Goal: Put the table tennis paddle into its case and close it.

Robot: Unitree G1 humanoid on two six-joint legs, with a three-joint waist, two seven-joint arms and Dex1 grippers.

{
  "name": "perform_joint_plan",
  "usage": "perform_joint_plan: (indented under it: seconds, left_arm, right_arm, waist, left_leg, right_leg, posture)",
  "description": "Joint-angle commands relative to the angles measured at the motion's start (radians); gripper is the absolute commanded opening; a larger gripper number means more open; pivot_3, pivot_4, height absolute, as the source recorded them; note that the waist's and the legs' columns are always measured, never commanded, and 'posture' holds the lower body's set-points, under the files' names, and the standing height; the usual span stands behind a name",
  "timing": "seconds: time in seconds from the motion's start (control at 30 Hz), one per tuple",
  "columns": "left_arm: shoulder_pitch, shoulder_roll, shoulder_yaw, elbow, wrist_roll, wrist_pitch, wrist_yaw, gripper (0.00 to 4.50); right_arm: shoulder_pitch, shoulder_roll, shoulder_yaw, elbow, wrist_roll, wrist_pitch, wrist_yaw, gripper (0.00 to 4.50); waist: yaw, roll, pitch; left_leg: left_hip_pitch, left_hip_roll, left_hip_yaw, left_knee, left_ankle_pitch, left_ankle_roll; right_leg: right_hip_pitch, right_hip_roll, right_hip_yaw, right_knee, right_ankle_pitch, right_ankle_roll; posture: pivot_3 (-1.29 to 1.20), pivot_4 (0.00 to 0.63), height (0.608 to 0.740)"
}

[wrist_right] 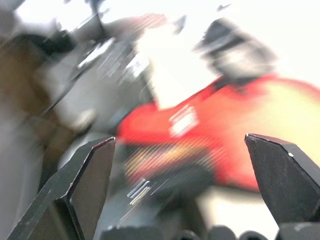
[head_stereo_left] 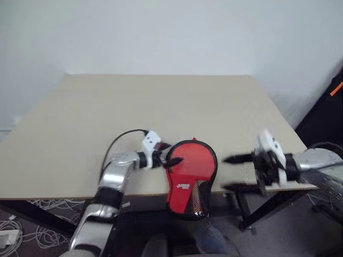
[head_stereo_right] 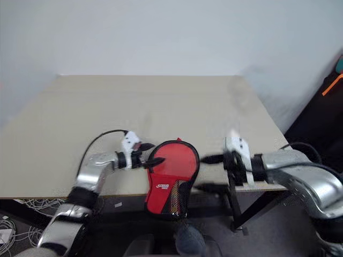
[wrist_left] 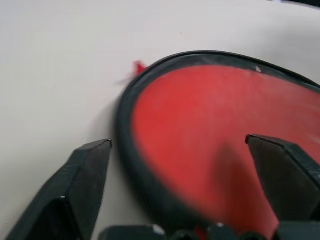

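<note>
The red case (head_stereo_left: 190, 179) lies closed at the table's (head_stereo_left: 161, 107) near edge, its narrow end overhanging. The left gripper (head_stereo_left: 169, 155) and right gripper (head_stereo_left: 231, 173) flank it, jaws apart, empty. The left wrist view shows its black trim.

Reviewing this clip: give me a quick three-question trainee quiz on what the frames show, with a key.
1. True or false: the case lies wholly on the table.
2. Which gripper is closer to the case? A) left gripper B) right gripper
3. Fill in: the jaws of both grippers stand ____.

Key:
1. False. Its narrow end with the logo and mesh pocket hangs over the table's near edge.
2. A. One left finger reaches over the case's rounded end; the right gripper is off to the side, apart from it.
3. Open.
</note>
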Motion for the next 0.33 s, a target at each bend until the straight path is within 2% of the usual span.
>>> perform_joint_plan:
  seconds: [0.03,0.17,0.33]
  left_arm:
    - [0.05,0.082,0.14,-0.18,-0.072,0.07,0.069,4.46]
    - [0.16,0.152,0.245,-0.267,-0.085,0.132,0.16,4.46]
    - [0.28,0.149,0.314,-0.356,-0.101,0.19,0.259,4.46]
  right_arm:
    - [-0.072,0.104,0.005,0.079,-0.04,-0.003,-0.12,4.5]
    - [-0.127,0.236,0.023,0.184,-0.074,0.004,-0.217,4.5]
    - [-0.21,0.356,0.098,0.306,-0.161,-0.04,-0.261,4.5]
  waist:
    - [0.004,0.0,0.0]
    - [0.005,0.001,0.0]
    - [0.002,0.002,0.0]
  left_leg:
    - [0.0,0.0,0.0,0.0,0.0,0.0]
    - [0.0,-0.001,0.0,-0.001,0.0,0.0]
    - [0.0,0.0,0.001,-0.001,0.0,0.0]
  right_leg:
    - [0.0,0.0,0.0,0.0,0.001,-0.001]
    - [0.0,-0.001,0.0,-0.001,0.003,-0.001]
    - [0.0,-0.001,0.0,0.0,0.003,-0.001]
  posture:
    - [0.0,0.0,0.74]
    - [0.0,0.0,0.74]
    - [0.0,0.0,0.74]
